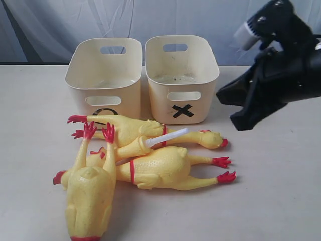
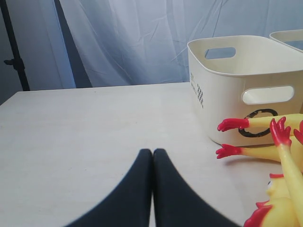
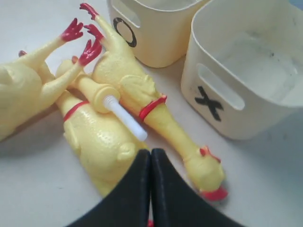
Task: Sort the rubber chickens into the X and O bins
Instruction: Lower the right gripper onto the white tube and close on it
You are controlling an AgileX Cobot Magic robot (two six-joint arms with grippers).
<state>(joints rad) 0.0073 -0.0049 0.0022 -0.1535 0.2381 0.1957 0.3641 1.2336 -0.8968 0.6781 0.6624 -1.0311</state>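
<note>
Several yellow rubber chickens lie in a heap on the table in front of the bins. One (image 1: 150,131) lies along the bins with its head to the right. Another (image 1: 165,168) lies in front of it, feet to the right. A third (image 1: 90,196) is nearest the camera. The O bin (image 1: 105,75) stands left of the X bin (image 1: 181,75), and both look empty. My right gripper (image 3: 150,152) is shut and empty, hanging over the chicken (image 3: 94,142) beside the head (image 3: 206,170). My left gripper (image 2: 152,152) is shut and empty, low over bare table left of the O bin (image 2: 227,94).
A white squeaker tube (image 1: 165,136) sticks out of a smaller chicken in the heap. The right arm (image 1: 271,80) hangs above the table to the right of the X bin. Pale curtain cloth hangs behind the table.
</note>
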